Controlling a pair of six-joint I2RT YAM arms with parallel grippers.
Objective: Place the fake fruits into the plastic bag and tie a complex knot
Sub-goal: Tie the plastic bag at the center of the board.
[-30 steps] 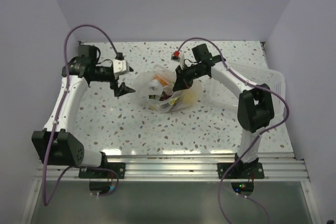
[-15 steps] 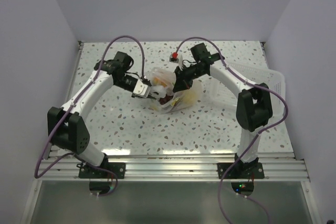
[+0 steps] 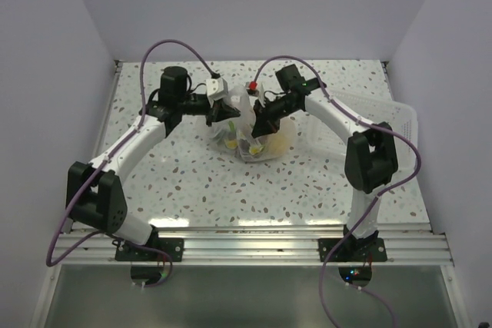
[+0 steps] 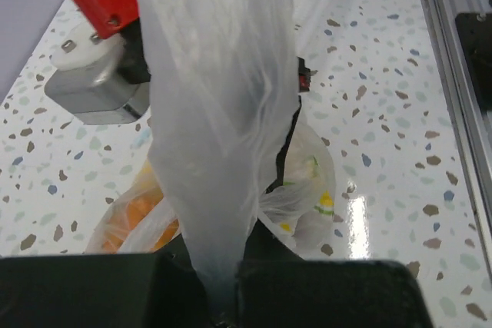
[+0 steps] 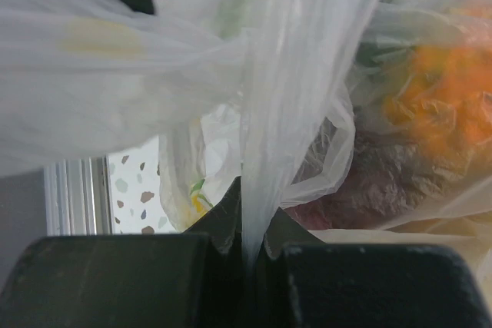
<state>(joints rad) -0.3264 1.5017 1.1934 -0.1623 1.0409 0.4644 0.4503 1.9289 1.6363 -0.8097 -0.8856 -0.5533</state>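
Left tool (image 4: 221, 286), earlier open and well apart, now tight on the plastic bag (image 4: 219, 113).

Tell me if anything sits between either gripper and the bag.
Nothing visible does. The left gripper and right gripper are each shut directly on a stretch of the bag, with the fruits already inside it.
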